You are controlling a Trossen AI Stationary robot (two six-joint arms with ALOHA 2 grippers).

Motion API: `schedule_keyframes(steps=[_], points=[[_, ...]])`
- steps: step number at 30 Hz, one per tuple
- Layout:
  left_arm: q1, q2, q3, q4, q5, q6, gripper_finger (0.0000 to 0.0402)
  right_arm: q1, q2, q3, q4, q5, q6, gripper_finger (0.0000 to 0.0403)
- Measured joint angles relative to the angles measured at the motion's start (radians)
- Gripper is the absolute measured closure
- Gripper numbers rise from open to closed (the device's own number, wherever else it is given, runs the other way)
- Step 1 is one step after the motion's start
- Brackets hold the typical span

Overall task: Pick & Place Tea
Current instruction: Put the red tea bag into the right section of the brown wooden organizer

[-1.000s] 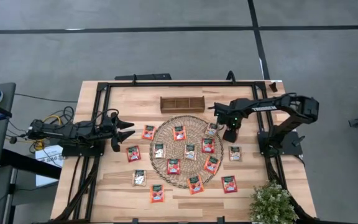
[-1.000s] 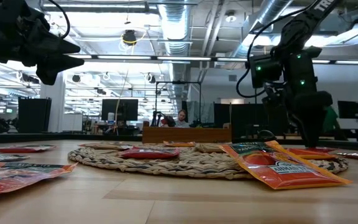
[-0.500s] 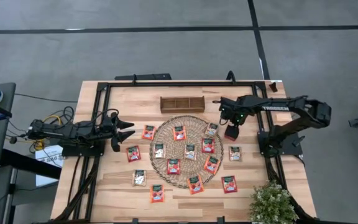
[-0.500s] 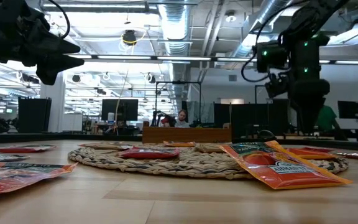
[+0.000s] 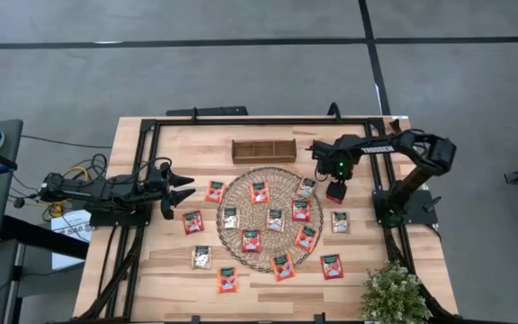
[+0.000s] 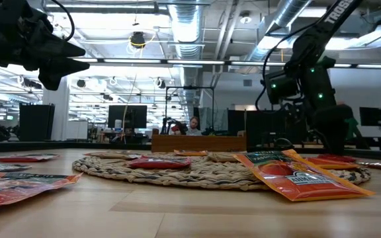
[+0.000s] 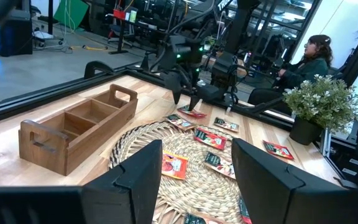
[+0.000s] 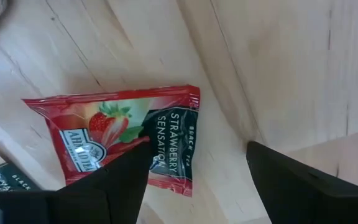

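Several tea packets, most of them red-orange, lie flat on the round woven mat (image 5: 227,205) and on the wood around it. One red strawberry packet (image 8: 117,134) lies flat on the table just off the mat's right rim (image 5: 334,192). My right gripper (image 8: 197,149) hangs over it, pointing down and open, one finger above the packet's label end and the other over bare wood. I cannot tell whether a finger touches it. My left gripper (image 5: 187,187) waits at the table's left side, level and open, with nothing between its fingers (image 7: 194,162).
A small wooden compartment tray (image 5: 263,150) stands beyond the mat's far edge. A potted plant (image 5: 394,295) sits at the near right corner. A black frame runs along the table's edges. A person sits in the room beyond the table.
My right gripper rose a little above the red packet beside the mat, then sank back toward it, staying open. The packet has stayed flat where it was.
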Motion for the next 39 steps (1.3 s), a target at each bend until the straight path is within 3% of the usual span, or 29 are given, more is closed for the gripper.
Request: schedule_keyframes(steps=[6, 19, 29, 35, 39], points=[[0.000, 0.000, 0.000, 0.000, 0.000, 0.001, 0.0216, 0.000, 0.008, 0.000, 0.001, 0.002, 0.006, 0.0164], [0.000, 0.000, 0.000, 0.000, 0.000, 0.002, 0.0216, 0.000, -0.002, -0.006, 0.004, -0.003, 0.015, 0.0323], [0.000, 0.000, 0.000, 0.000, 0.000, 0.003, 0.0216, 0.004, -0.126, -0.011, 0.003, -0.015, 0.092, 0.0399], [0.000, 0.000, 0.000, 0.000, 0.000, 0.003, 0.0216, 0.055, -0.214, 0.025, -0.075, 0.104, 0.150, 0.0401], [0.000, 0.000, 0.000, 0.000, 0.000, 0.003, 0.0216, 0.142, -0.266, 0.090, -0.152, 0.263, 0.166, 0.0401]])
